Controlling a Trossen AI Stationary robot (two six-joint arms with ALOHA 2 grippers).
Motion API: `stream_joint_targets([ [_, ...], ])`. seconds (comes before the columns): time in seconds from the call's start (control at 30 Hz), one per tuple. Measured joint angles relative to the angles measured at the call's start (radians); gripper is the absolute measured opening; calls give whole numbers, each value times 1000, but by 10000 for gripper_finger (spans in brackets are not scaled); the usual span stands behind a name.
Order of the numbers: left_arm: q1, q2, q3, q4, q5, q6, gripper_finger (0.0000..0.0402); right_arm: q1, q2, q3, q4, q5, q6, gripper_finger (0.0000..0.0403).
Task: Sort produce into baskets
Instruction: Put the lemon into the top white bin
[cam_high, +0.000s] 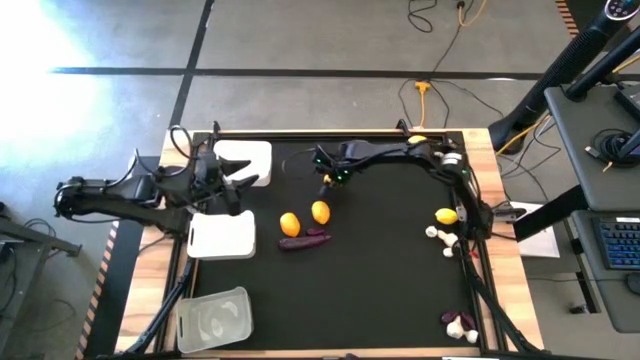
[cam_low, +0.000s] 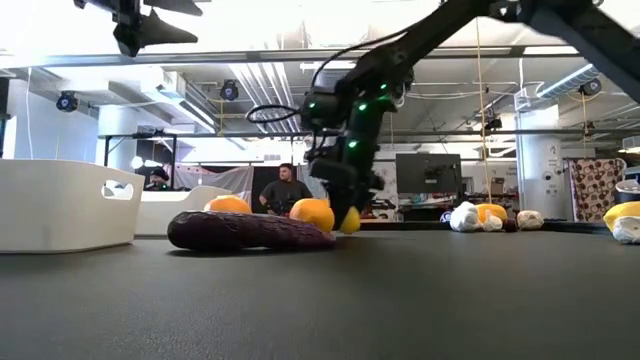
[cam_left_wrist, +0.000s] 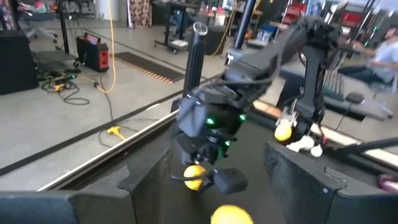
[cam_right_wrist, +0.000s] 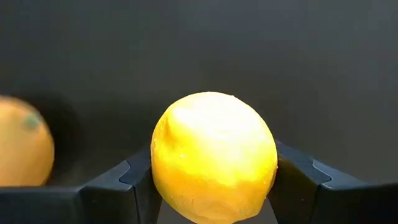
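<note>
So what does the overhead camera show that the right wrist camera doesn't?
Only the high view shows the three baskets, the purple sweet potato, the garlic bulbs by the right edge, and the left gripper open above the white baskets. Only the right wrist view shows the right gripper shut on the yellow fruit, fingers pressing both its sides. Both show that fruit and the orange fruit beside it on the black mat.

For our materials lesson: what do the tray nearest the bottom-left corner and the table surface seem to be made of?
Tray: probably clear plastic, glossy; the mat's darkness shows faintly through its pale walls.
Table surface: looks like a black matte mat, no glare, laid over a wooden edge with a light grain.
</note>
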Motion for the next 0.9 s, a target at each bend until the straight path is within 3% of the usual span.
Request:
stream_joint_targets([
  [0.2, 0, 21, -1, -32, 3, -85, 235, -1, 69, 99, -23, -6, -8, 228],
  [0.47, 27, 77, -2, -99, 125, -175, 235, 1, 55, 106, -26, -7, -13, 288],
  [0.7, 185, 184, -2, -95, 334, -126, 235, 7, -35, 106, -63, -6, -14, 340],
  [0.9, 355, 325, 6, -65, 452, -21, 235, 32, -173, 106, -153, 43, -13, 353],
])
